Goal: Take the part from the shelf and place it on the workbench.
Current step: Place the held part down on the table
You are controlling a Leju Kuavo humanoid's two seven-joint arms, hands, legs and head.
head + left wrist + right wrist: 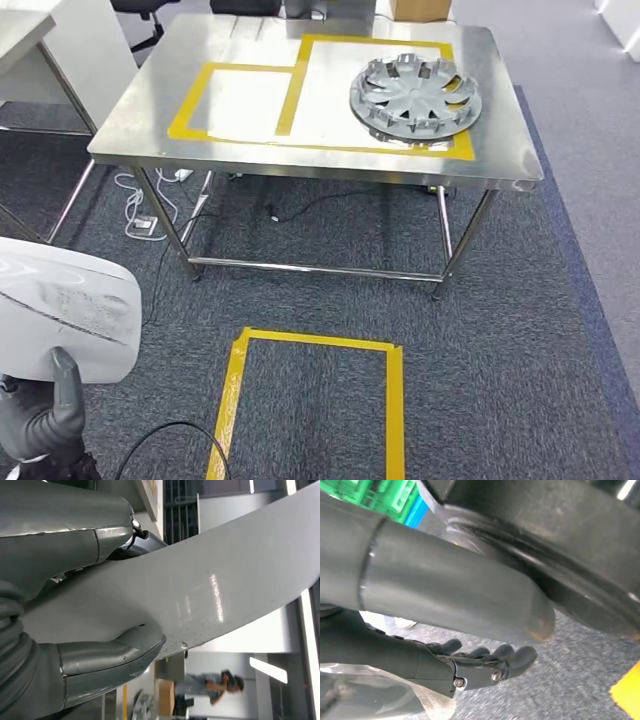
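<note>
One white part (64,315) in left hand (45,415) fingers; right hand (478,667) fingers unclenched, empty.

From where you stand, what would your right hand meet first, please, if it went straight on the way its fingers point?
Probably the grey carpet: the right hand holds nothing, its fingers reaching toward bare floor, though depth is unclear.

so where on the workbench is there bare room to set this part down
The left taped rectangle is bare, bordered by yellow tape. The right rectangle is crowded at its right end by the grey wheel cover; its left portion stays free.
</note>
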